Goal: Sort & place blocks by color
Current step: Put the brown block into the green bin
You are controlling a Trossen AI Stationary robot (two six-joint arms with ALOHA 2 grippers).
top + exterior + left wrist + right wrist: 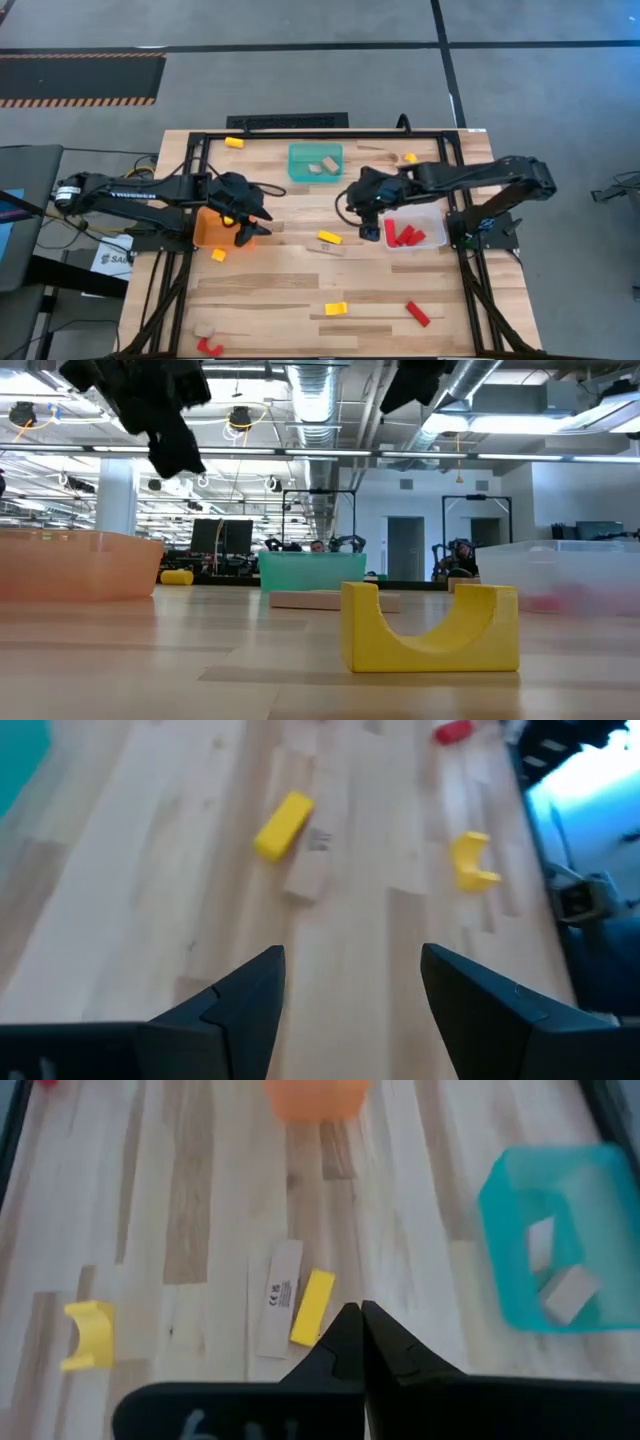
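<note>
Blocks lie scattered on the wooden table. A yellow bar (330, 238) (313, 1307) lies beside a tan bar (325, 248) (278, 1298) at mid-table. A yellow arch (336, 309) (430, 625) and a red block (417, 314) lie nearer the near edge. My left gripper (250, 230) (350, 990) is open and empty, just right of the orange bin (212, 230). My right gripper (368, 232) (357, 1342) is shut on nothing, above the table left of the clear bin (432, 212), which holds red blocks (405, 236). The teal bin (300, 160) holds tan blocks (322, 166).
More blocks lie about: a yellow one (218, 255) below the orange bin, another yellow one (234, 142) at the far left, a yellow one (410, 157) far right, a red arch (208, 346) and a tan block (205, 330) at the near left corner. A black frame (200, 150) borders the table.
</note>
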